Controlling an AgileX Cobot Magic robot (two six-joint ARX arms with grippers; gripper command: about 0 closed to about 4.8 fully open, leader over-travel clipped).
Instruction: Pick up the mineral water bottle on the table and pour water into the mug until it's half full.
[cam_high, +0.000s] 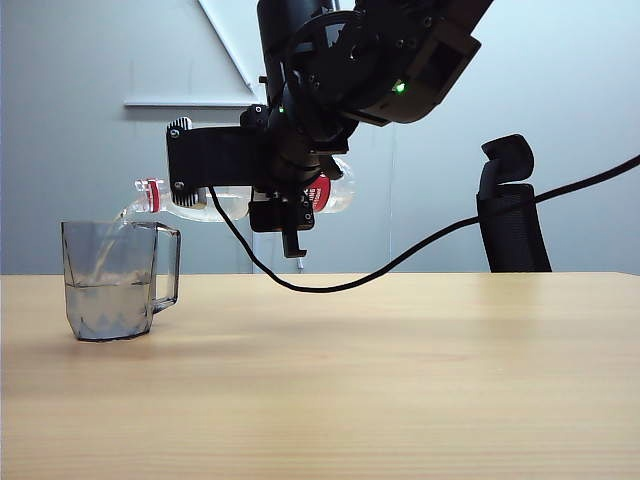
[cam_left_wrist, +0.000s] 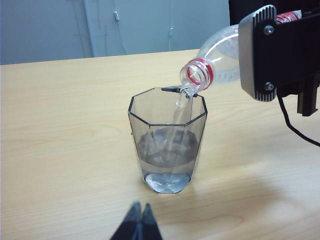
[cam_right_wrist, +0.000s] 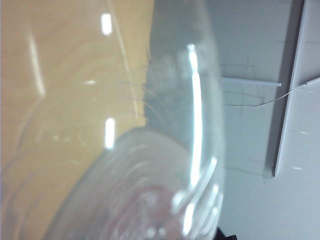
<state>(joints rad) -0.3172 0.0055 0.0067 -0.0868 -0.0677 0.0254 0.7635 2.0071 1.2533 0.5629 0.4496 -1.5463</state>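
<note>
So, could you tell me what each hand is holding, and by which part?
The right hand grips the mineral water bottle around its labelled body. The left hand is shut and holds nothing.

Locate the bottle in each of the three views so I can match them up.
Exterior view: bottle lies level in the right claw, upper left, neck over the mug.
Left wrist view: neck and shoulder at upper right, above the mug.
Right wrist view: its clear wall fills the lower frame, blurred.
Shared landmark: the table.
</note>
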